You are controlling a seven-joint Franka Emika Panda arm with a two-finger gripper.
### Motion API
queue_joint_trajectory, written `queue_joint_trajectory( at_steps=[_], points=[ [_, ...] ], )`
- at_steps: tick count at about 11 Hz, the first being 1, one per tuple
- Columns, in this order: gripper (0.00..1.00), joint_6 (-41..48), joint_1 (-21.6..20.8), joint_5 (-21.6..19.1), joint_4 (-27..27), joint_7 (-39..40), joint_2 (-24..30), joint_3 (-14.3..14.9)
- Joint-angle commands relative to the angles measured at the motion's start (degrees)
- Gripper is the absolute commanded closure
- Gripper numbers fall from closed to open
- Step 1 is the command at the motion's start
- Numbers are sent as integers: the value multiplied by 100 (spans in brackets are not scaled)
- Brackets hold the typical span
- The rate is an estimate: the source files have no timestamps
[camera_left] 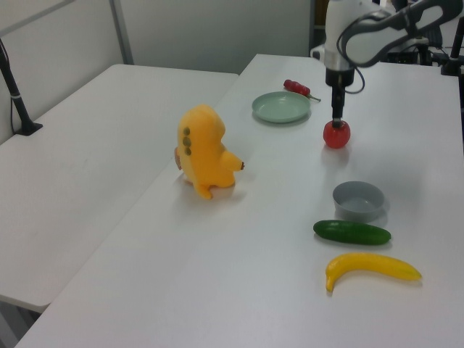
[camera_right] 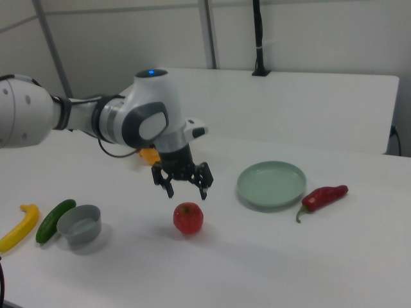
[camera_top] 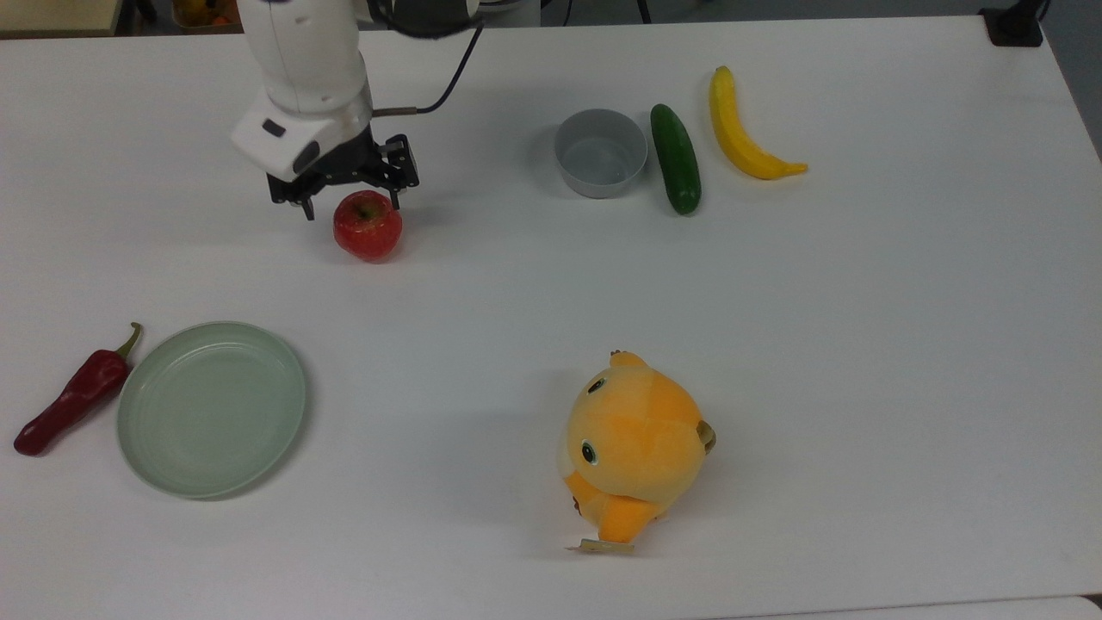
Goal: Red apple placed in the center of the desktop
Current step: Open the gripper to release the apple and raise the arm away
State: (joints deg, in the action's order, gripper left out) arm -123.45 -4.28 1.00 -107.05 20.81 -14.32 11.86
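The red apple (camera_top: pixel 368 226) rests on the white desktop (camera_top: pixel 551 284), toward the top view's upper left. My gripper (camera_top: pixel 349 200) hangs just above it, open, its fingers spread wider than the fruit and apart from it. In the right view the gripper (camera_right: pixel 186 188) hovers a short way over the apple (camera_right: pixel 188 218) with a visible gap. From the left view's angle, the gripper (camera_left: pixel 336 116) stands directly above the apple (camera_left: pixel 336 134).
A grey cup (camera_top: pixel 600 152), a cucumber (camera_top: pixel 675 170) and a banana (camera_top: pixel 740 129) lie at the top view's upper right. An orange plush toy (camera_top: pixel 635 448) sits lower centre. A pale-green plate (camera_top: pixel 212 408) and a red chili (camera_top: pixel 73 398) lie lower left.
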Motion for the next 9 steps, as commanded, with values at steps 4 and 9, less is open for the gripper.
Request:
queue_joint_trajectory(
  at_steps=[4, 9],
  points=[
    [0, 2401, -73, -91, 1641, -2227, 719, -456],
    [0, 3291, -73, -443, 1697, -3029, 1405, -1063]
  ],
)
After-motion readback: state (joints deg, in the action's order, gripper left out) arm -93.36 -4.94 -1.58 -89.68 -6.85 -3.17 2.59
